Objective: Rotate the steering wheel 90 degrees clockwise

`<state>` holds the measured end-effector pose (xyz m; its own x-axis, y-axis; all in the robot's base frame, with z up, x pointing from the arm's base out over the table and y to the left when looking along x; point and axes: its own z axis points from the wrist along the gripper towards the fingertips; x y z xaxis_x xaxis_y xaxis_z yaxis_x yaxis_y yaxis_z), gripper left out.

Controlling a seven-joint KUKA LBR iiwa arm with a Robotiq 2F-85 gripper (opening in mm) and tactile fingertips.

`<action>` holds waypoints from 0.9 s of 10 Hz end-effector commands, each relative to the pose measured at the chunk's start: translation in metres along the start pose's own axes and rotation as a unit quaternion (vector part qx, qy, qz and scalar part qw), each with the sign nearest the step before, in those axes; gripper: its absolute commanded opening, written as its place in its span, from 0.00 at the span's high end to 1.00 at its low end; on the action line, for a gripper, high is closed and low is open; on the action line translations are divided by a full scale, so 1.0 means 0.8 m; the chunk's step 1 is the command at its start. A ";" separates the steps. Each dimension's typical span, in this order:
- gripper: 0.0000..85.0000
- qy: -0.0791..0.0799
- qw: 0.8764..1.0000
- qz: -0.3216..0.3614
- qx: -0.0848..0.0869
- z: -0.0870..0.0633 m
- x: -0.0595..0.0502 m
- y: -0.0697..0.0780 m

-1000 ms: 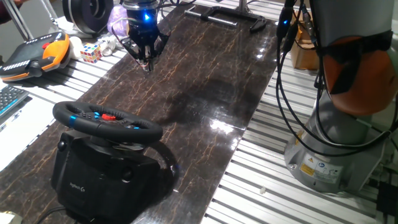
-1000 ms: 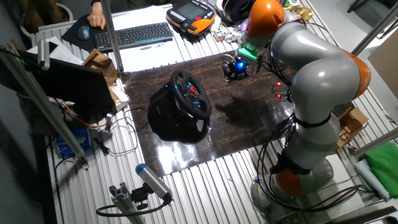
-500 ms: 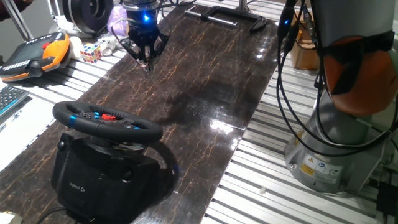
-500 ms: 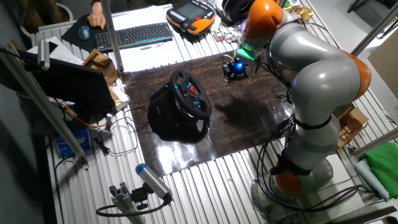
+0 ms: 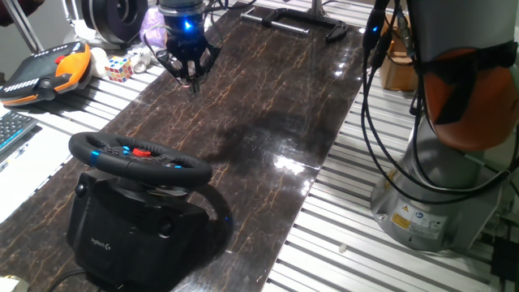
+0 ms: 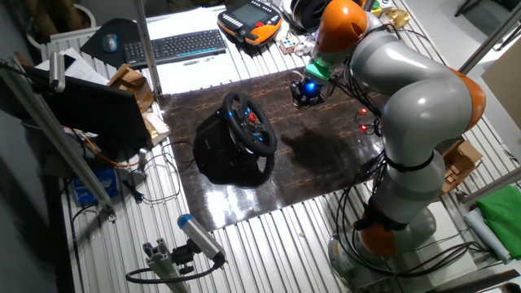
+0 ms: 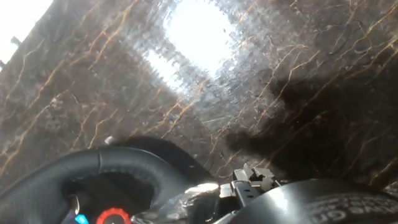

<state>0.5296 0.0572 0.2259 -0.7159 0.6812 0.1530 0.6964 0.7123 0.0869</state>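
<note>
The black round steering wheel (image 5: 139,154) on its bulky base looked rigid and heavy; its padded rim seemed the best hold. The two-finger gripper (image 5: 191,80) hung well beyond it, its fingers apparently pressed together.

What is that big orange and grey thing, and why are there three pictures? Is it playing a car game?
That is a robot arm. At its end sits a claw, which holds nothing right now and hangs above the dark marble-patterned board. The claw is shut. Two pictures come from cameras fixed at different sides of the table. The third comes from a small camera on the claw itself, so it looks down and catches part of the steering wheel. That steering wheel is a black game wheel on a bulky base, standing on the board, apart from the claw. Beside the board lie a keyboard and an orange controller.
</note>
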 end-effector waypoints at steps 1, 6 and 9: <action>0.99 -0.001 1.000 -0.001 0.001 -0.001 0.000 0.001; 0.99 0.000 1.000 0.010 -0.011 -0.011 0.032 0.044; 0.99 0.010 0.999 0.029 -0.023 -0.009 0.061 0.076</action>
<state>0.5378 0.1288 0.2454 -0.6743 0.7165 0.1786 0.7379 0.6634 0.1245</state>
